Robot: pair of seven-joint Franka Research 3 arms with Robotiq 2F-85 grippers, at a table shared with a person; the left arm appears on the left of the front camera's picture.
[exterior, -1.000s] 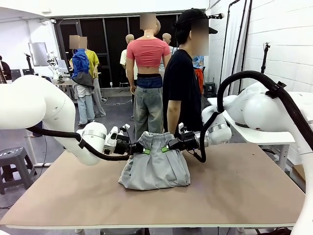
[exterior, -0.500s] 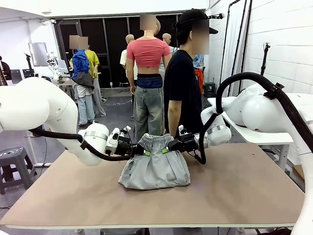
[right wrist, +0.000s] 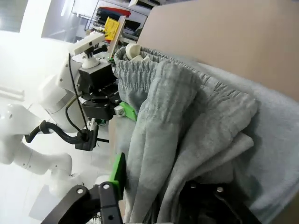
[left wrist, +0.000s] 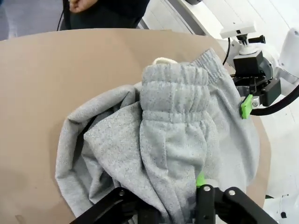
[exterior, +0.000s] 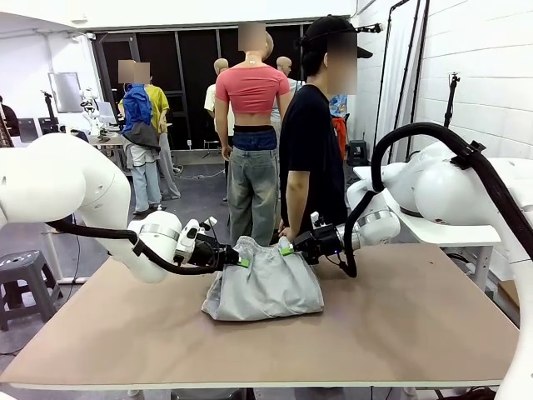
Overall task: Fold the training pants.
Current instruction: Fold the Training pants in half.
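Training pants [exterior: 265,283] lie as a folded grey bundle at mid counter [exterior: 400,333], waistband toward the far side, in front of the standing person [exterior: 312,142].

Change over the last second: the waistband was held up off the bundle between both grippers; it has now come down onto the lower layers. Both arms have dropped with it, close to the counter surface.

Left gripper [exterior: 236,260]: at the waistband's left end, jaws parted in the left wrist view, grey cloth lying between the fingers [left wrist: 205,179]. Looks like mid-release, but the view is too tight to tell whether the pads still pinch fabric.

Right gripper [exterior: 288,247]: at the waistband's right end, jaws spread in the right wrist view, cloth bunched between them; cannot tell if any fold is caught.

Judgement: the top-over fold has been laid down. The bundle is compact though lumpy at the waistband, so the task looks near its end. Next would be withdrawing both arms without dragging the top layer.

Containers: none on the counter.
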